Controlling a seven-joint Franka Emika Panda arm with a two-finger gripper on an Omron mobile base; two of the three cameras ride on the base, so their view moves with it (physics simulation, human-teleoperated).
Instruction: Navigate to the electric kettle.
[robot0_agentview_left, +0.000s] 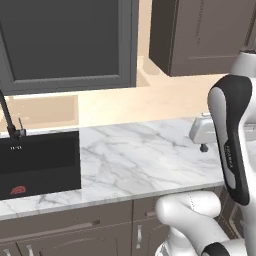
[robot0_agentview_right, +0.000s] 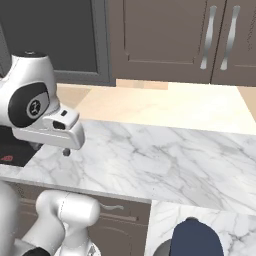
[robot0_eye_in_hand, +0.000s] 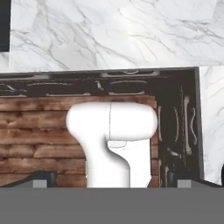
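The lime-green electric kettle is out of view. My gripper (robot0_agentview_left: 203, 147) hangs a little above the white marble counter (robot0_agentview_left: 135, 155), near its right part in the left base view. From the right base view the gripper (robot0_agentview_right: 66, 151) is over the counter's left end, beside the sink. In the hand view the gripper (robot0_eye_in_hand: 113, 181) looks down past the counter edge; its dark fingertips (robot0_eye_in_hand: 41, 179) stand far apart with nothing between them, so it is open.
A black sink (robot0_agentview_left: 40, 160) with a dark faucet (robot0_agentview_left: 10, 117) and a red thing (robot0_agentview_left: 19, 190) inside sits at the counter's left. Brown wall cabinets (robot0_agentview_right: 165, 40) hang above. A dark blue rounded object (robot0_agentview_right: 192, 239) stands on the near right counter section.
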